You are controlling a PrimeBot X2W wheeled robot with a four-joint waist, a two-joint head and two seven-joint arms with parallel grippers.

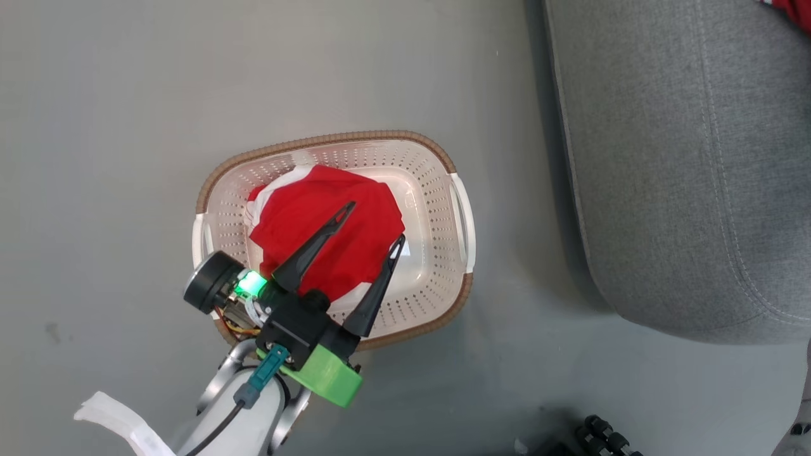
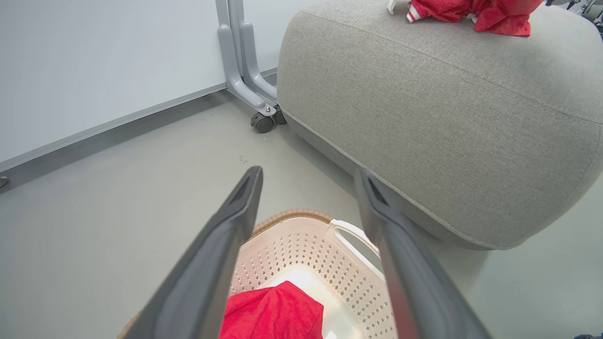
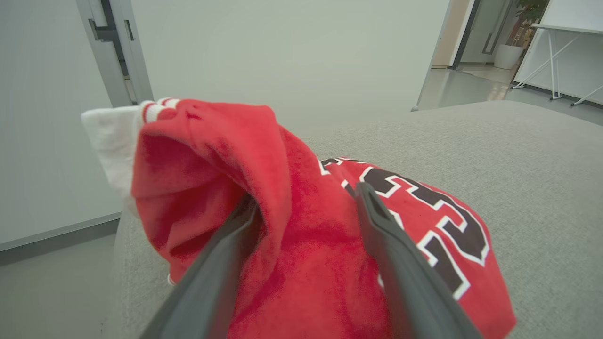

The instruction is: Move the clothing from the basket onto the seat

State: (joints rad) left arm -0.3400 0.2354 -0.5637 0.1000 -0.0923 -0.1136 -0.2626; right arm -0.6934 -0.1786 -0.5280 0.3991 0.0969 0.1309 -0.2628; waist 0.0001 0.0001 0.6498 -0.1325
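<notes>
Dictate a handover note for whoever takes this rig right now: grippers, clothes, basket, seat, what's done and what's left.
Left gripper: open, above the red fabric garment in the oval cream perforated plastic basket.
Right gripper: open, fingers either side of the red jersey with black numerals, which lies on the grey woven-fabric seat cushion.
Done: jersey on the seat.
To do: move the basket garment onto the seat.
</notes>
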